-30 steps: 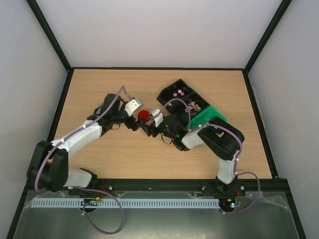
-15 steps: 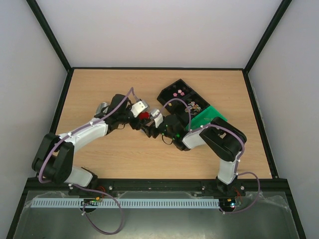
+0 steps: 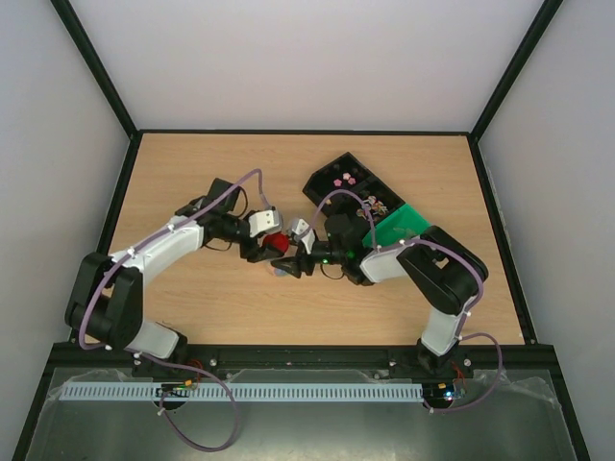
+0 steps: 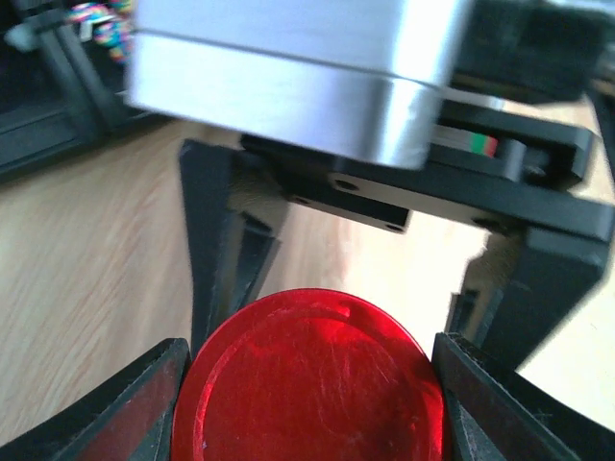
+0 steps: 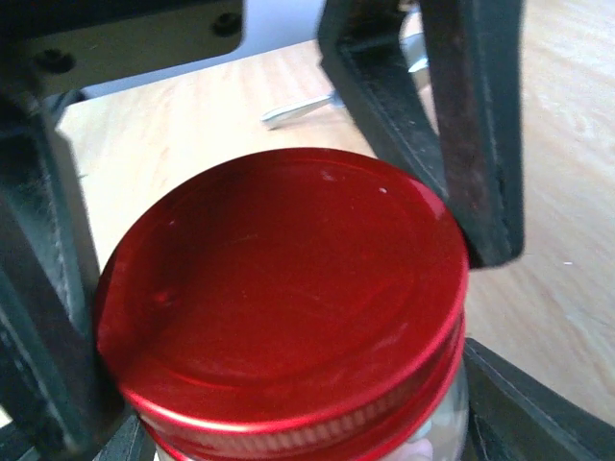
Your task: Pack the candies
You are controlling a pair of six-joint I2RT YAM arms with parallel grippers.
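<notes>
The red lid sits on the mouth of a clear glass jar. My left gripper is shut on the lid's rim, with its fingers on both sides of it. My right gripper is shut on the jar below the lid. In the top view both grippers meet at the lid in the table's middle. A pale candy shows faintly through the glass. More candies, pink and mixed-colour, lie in the black tray.
A green tray lies beside the black tray at the right. The silver scoop's handle lies on the wood beyond the jar. Mixed-colour candies show at the top left of the left wrist view.
My left gripper has carried the red lid toward the near edge together with the jar. My right gripper has brought the jar nearer, still under the lid.
</notes>
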